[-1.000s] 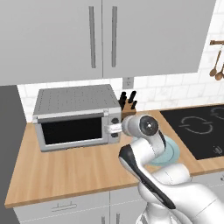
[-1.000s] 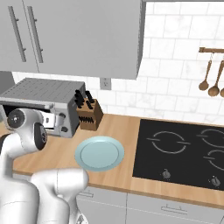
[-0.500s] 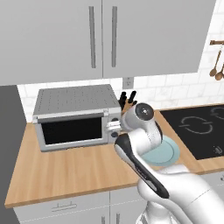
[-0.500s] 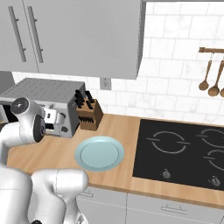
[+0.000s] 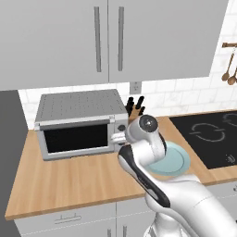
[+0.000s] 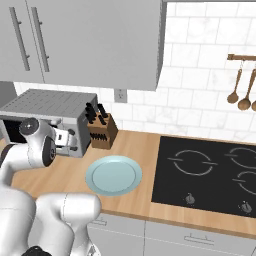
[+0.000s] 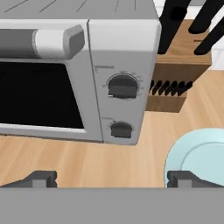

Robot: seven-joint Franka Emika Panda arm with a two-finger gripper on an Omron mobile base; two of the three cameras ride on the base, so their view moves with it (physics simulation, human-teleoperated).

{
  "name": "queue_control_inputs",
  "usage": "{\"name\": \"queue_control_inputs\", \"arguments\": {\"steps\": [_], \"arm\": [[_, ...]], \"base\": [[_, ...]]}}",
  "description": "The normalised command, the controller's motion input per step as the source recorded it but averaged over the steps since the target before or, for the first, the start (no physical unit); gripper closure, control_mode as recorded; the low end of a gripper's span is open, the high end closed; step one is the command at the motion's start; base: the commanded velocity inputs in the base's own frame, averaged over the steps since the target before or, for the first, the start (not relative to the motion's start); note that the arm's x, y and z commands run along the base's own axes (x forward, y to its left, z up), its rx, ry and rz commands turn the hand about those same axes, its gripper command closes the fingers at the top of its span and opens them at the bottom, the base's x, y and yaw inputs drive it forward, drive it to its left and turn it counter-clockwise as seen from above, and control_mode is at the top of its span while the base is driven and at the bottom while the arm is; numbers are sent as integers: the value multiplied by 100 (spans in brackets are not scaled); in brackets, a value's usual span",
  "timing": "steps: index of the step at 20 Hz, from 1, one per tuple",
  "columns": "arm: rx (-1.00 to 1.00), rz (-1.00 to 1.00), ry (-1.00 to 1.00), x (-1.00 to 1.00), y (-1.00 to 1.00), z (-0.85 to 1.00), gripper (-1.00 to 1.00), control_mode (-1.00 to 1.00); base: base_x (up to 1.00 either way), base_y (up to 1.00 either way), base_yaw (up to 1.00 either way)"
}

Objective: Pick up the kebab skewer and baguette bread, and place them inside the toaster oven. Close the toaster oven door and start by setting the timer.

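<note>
The toaster oven (image 5: 78, 122) (image 6: 50, 107) stands at the back left of the wooden counter. Its door (image 5: 76, 136) (image 7: 39, 94) is shut, and the glass is dark. On the oven's right-hand panel sit an upper knob (image 7: 123, 86) and a lower knob (image 7: 121, 129). My gripper (image 7: 114, 179) (image 6: 62, 140) is open and empty, hovering just in front of that panel and facing the knobs without touching them. The kebab skewer and the baguette bread are out of view. The light blue plate (image 5: 173, 159) (image 6: 113, 175) (image 7: 201, 157) is bare.
A wooden knife block (image 5: 134, 110) (image 6: 101, 131) (image 7: 179, 74) stands close to the oven's right side. The black cooktop (image 5: 208, 136) (image 6: 210, 172) is set into the counter on the right. Wall cabinets hang above, and wooden spoons (image 6: 240, 92) hang on the tiled wall.
My arm has swung left and forward, bringing the hand closer to the oven's knob panel. The jaws have stayed wide apart.
</note>
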Motion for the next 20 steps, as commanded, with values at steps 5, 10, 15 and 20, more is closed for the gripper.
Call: {"name": "queue_control_inputs", "arguments": {"steps": [5, 10, 15, 20], "arm": [[0, 0, 0, 27, -1, -43, -100, -100], [0, 0, -9, 6, -2, -48, -100, -100], [1, 0, -16, 6, -3, -30, -100, -100], [3, 0, -6, 26, -1, -32, -100, -100]], "base": [[0, 0, 0], [0, 0, 0], [0, 0, 0], [0, 0, 0]]}}
